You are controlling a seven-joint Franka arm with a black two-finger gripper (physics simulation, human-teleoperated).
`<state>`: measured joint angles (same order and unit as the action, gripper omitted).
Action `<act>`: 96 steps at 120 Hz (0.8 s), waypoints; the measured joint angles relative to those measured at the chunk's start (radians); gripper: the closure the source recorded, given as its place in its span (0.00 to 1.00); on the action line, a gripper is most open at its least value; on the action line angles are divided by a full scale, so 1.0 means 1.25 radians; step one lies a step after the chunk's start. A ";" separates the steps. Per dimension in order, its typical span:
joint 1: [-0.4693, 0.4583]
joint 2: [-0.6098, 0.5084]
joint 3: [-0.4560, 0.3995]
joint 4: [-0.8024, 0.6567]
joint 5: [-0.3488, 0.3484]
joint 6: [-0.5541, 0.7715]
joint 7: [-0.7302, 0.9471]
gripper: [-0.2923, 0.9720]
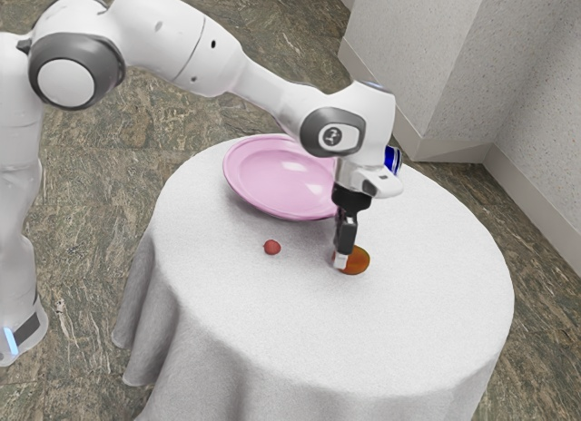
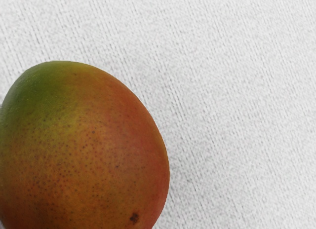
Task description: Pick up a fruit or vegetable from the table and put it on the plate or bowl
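The round orange-red mango (image 1: 358,261) with a green patch is seen lying near the middle of the tabletop, a little toward the exterior view's right. It is likely heavy and firm, with smooth skin that could slip, so it is best held across its fat middle and not squeezed hard. The black two-finger gripper (image 1: 343,257) is set right down at the mango; whether it is apart or clamped cannot be told. A small red fruit (image 1: 271,248) is found nearby. A shiny pink plate (image 1: 263,171) is placed by the far edge. The round table is covered with a white cloth (image 1: 318,348). A stone floor (image 1: 109,167) and pale walls (image 1: 454,58) are seen around.
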<state>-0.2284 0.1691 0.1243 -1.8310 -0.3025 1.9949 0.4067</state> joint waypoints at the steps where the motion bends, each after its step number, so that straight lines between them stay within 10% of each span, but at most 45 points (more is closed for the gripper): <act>1: 0.000 0.001 0.000 0.001 0.000 0.000 -0.001 0.23; 96: 0.001 0.094 -0.002 0.079 -0.066 0.044 -0.076 0.23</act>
<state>-0.2271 0.2863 0.1218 -1.7317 -0.3845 2.0494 0.3114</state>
